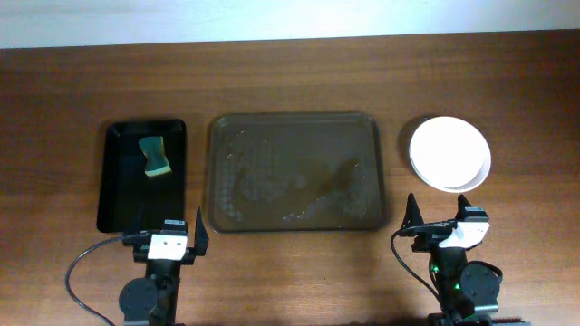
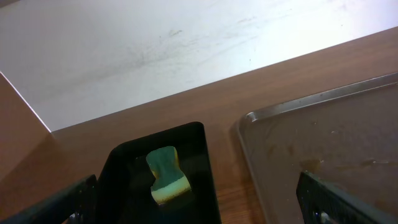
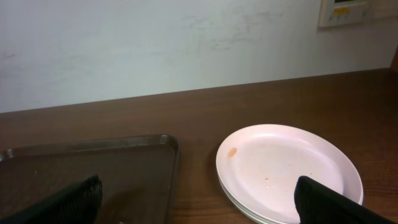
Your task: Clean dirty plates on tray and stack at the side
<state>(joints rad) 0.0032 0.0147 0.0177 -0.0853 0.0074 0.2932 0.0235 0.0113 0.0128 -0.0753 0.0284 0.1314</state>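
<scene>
Overhead fixed, straight down on whole table (image 1: 290,72), both wrist views low, near, facing back wall (image 2: 155,50), left over black tray (image 2: 196,155), right over plates (image 3: 289,171), brown tray (image 1: 294,136) shared by all

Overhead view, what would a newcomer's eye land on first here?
The big brown tray sits mid-table with no plates on it, its floor smeared with wet streaks. To its right, the white plates lie stacked. On the left, a green-and-yellow sponge lies in a smaller black tray.

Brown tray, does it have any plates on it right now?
No, the tray holds only wet smears; the plates sit stacked beside its right edge.
</scene>
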